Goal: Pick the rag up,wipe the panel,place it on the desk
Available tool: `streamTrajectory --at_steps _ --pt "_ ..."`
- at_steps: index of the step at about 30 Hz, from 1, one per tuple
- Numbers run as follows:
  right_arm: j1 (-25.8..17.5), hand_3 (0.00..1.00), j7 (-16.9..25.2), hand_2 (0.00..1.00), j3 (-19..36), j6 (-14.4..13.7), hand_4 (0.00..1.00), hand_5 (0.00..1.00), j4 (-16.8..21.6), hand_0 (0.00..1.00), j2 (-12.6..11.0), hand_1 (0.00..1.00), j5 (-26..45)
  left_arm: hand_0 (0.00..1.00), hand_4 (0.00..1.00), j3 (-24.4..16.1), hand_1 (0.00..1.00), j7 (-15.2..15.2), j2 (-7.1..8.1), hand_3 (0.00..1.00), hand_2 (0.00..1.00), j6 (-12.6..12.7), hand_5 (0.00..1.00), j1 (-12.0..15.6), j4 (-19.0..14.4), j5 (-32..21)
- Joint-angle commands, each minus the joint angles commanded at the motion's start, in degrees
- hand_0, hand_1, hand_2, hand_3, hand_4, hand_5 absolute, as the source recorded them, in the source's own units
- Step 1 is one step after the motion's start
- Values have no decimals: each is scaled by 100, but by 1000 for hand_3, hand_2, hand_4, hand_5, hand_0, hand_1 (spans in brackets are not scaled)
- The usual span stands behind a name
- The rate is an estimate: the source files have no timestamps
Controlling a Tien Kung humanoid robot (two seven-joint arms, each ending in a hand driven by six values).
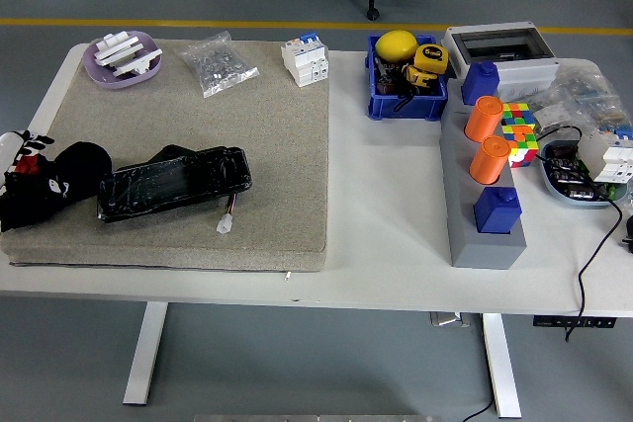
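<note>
**Black rag, black panel: easy to snag the wrong thing**

Black rag (45, 190) sits at the far left of the grey mat (188, 145), w/ my left hand (18, 150) on its left end. Can't tell whether my fingers are closed on the cloth or just resting there; only white tips and a red spot show at the frame edge. Panel (173, 183) lies just beside the rag, to its right, nearly touching.

Risks as I judge them:
- Weak pinch, so rag slips out on the lift.
- Rag and panel are both dark and close, so I could drag the panel along or catch its small white connector (225, 225).
- Wiping too hard could shove the panel toward the mat's near edge and off onto the bench (396, 195).

Right hand not in view.
</note>
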Motion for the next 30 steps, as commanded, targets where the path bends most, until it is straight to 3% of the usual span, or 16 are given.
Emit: streamTrajectory --at_steps 5,6,9,11,12,17,18,23,25,30 --pt "-13 611 3 634 19 -1 998 624 -8 752 -1 607 5 738 998 -380 856 47 190 796 856 -216 241 224 -465 -212" --pt "-21 611 3 632 12 3 998 622 -13 753 3 607 13 708 940 -508 812 -48 217 771 826 -217 258 290 -559 -376" --pt "-33 611 3 632 -16 10 998 622 -31 753 13 607 48 708 940 -815 812 -404 203 771 826 -133 258 426 -652 -977" --pt "-41 611 6 632 -18 9 998 622 -38 753 25 607 58 708 940 -1063 812 -751 93 771 826 -123 258 525 -639 -1460" --pt "-43 610 7 632 -21 10 998 621 -37 752 29 606 58 634 809 -1163 759 -916 33 598 767 -129 214 565 -626 -1720" --pt "-64 610 7 632 -17 8 998 621 -36 752 51 606 47 634 809 -1497 759 -1549 -311 598 767 -207 214 677 -508 -2910" --pt "-68 610 6 632 -16 8 998 621 -35 753 52 607 45 616 801 -1541 737 -1652 -393 579 700 -228 205 683 -468 -3171" --pt "-84 610 -2 632 -19 10 998 621 -38 753 56 607 46 616 801 -1710 737 -1960 -661 579 700 -330 205 667 -306 -4313" --pt "-87 611 -2 632 -19 9 998 620 -35 752 59 606 43 597 790 -1785 714 -2053 -751 581 641 -352 175 663 -257 -4606" --pt "-87 611 -2 633 -33 9 998 620 -34 753 65 606 44 593 789 -1905 708 -2198 -906 585 634 -317 162 691 -211 -4763"
